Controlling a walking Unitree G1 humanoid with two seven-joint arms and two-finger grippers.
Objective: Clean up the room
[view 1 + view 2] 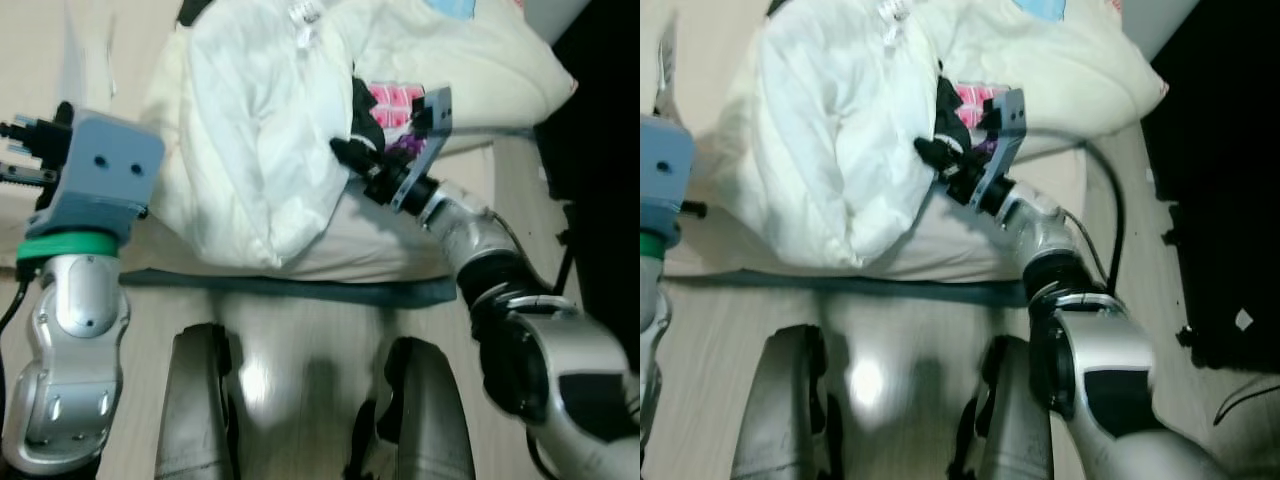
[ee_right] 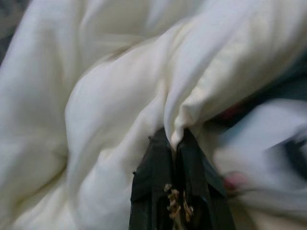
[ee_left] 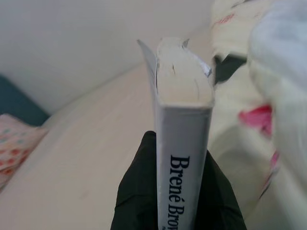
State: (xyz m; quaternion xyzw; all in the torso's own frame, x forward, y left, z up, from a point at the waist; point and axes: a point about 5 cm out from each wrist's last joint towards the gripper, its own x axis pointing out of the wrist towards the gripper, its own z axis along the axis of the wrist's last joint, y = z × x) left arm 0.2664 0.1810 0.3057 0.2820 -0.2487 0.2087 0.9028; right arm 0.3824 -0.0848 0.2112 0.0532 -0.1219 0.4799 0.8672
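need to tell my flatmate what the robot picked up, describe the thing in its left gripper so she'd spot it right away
Start at the big heap of white duvet on the mattress; off its left side the left gripper is raised over bare sheet. Clamped upright between the black fingers is a book. It is the one stiff thing among soft bedding: a grey spine with black lettering and cream page edges on top.

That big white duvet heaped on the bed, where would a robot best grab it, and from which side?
A judgement: best by a raised fold, coming from its right edge. The white duvet is bunched into ridges thin enough for two fingers to pinch. The right gripper is shut on such a fold there. The left gripper is occupied, shut on a book.
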